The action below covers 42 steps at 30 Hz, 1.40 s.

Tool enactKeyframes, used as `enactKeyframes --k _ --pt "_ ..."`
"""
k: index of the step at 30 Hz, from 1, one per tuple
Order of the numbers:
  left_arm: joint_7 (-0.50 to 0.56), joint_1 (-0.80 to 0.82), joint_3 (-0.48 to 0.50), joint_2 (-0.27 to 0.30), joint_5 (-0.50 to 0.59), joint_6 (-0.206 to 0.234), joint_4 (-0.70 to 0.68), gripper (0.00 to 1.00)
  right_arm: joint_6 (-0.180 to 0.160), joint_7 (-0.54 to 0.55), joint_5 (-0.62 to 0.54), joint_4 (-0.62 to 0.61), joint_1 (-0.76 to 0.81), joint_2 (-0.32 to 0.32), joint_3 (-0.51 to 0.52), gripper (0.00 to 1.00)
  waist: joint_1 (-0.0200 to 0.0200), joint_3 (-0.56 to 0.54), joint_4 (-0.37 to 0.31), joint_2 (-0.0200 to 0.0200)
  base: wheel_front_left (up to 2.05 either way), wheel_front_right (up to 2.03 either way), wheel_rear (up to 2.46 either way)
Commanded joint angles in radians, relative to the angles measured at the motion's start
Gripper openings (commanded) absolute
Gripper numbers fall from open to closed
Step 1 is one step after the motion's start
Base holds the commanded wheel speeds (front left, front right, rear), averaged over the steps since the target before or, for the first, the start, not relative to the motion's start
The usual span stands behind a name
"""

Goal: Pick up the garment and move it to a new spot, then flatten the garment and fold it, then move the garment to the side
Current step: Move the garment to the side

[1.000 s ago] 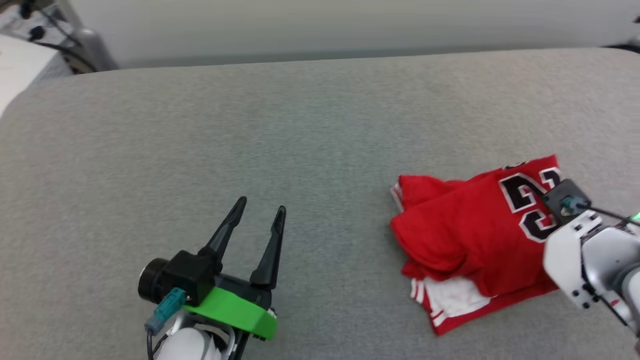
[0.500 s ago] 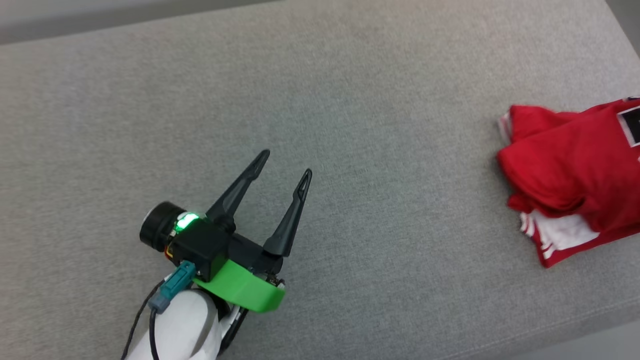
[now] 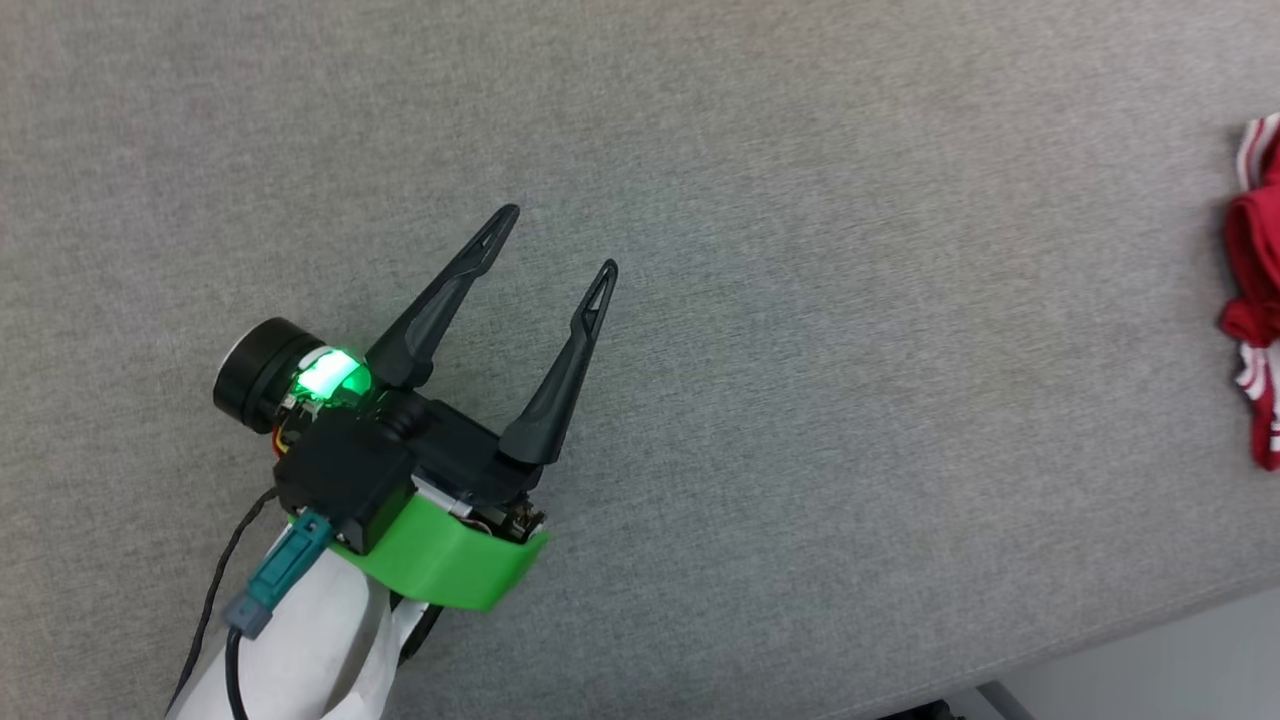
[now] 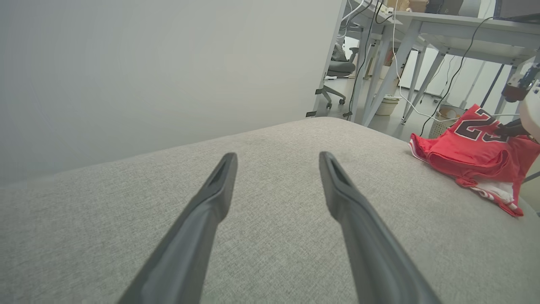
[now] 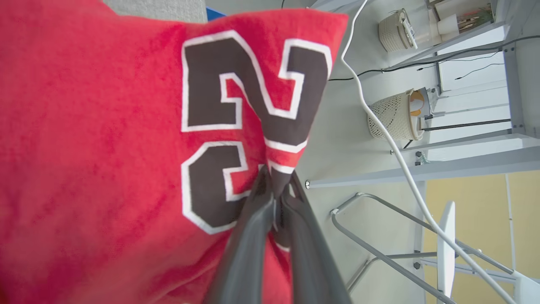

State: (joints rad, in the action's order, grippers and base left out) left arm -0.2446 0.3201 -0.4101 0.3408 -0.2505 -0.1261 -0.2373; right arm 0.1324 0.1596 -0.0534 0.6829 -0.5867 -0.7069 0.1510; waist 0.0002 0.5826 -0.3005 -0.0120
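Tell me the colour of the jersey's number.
The jersey's number is black, outlined white; clearest in right wrist view.

Red garment (image 4: 464, 158) on grey upholstered surface (image 3: 800, 350)

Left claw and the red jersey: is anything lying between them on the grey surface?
Nothing. Between the left claw and the jersey there is just bare grey surface, as the head and left wrist views both show.
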Motion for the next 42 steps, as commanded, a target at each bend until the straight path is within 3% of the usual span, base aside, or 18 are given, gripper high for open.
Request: enactKeyframes --k 1,9,10,11,12,20,24,28,36,42 --pt "0.004 0.015 0.006 0.005 0.005 0.007 -0.012 1.00 -0.002 -0.022 -0.018 0.019 -0.028 0.002 0.024 0.00 -0.0002 0.046 0.037 0.0120 0.00 0.00 0.00" --pt "0.004 0.007 0.011 0.011 -0.002 0.017 -0.023 1.00 -0.002 -0.094 -0.084 0.148 -0.093 0.018 0.119 0.00 -0.0002 0.054 0.071 0.0120 0.00 0.00 0.00" --pt "0.003 0.007 0.011 0.010 -0.004 0.017 -0.020 1.00 -0.002 -0.100 -0.092 0.162 -0.097 0.019 0.124 0.16 -0.0002 0.050 0.074 0.0120 0.00 0.00 0.00" --pt "0.001 0.007 0.011 0.009 -0.005 0.018 -0.016 1.00 -0.002 -0.108 -0.102 0.178 -0.102 0.021 0.128 0.92 -0.0002 0.045 0.075 0.0120 0.00 0.00 0.00" --pt "0.000 0.006 0.011 0.008 -0.006 0.018 -0.011 1.00 -0.002 -0.116 -0.110 0.190 -0.107 0.022 0.134 1.00 -0.0002 0.039 0.077 0.0120 0.00 0.00 0.00" --pt "-0.014 -0.006 0.015 -0.024 -0.031 0.016 0.058 1.00 -0.002 -0.230 -0.141 0.249 -0.155 0.032 0.139 1.00 -0.0002 -0.058 0.088 0.0120 0.00 0.00 0.00" --pt "-0.016 -0.022 0.041 -0.054 -0.052 0.016 0.101 1.00 -0.002 -0.306 -0.088 0.231 -0.188 0.060 0.094 1.00 -0.0002 -0.128 0.099 0.0120 0.00 0.00 0.00" --pt "-0.017 -0.055 0.085 -0.086 -0.060 0.013 0.130 1.00 -0.002 -0.353 0.036 0.170 -0.198 0.119 0.019 1.00 -0.0002 -0.207 0.117 0.0120 0.00 0.00 0.00" --pt "-0.017 -0.147 0.182 -0.154 -0.055 0.008 0.203 1.00 -0.002 -0.346 0.331 -0.177 -0.043 0.231 -0.132 1.00 -0.0002 -0.356 0.174 0.0120 0.00 0.00 0.00" --pt "-0.017 -0.202 0.244 -0.199 -0.024 0.007 0.238 1.00 -0.002 -0.323 0.404 -0.455 0.165 0.352 -0.116 1.00 -0.0002 -0.429 0.220 0.0120 0.00 0.00 0.00"
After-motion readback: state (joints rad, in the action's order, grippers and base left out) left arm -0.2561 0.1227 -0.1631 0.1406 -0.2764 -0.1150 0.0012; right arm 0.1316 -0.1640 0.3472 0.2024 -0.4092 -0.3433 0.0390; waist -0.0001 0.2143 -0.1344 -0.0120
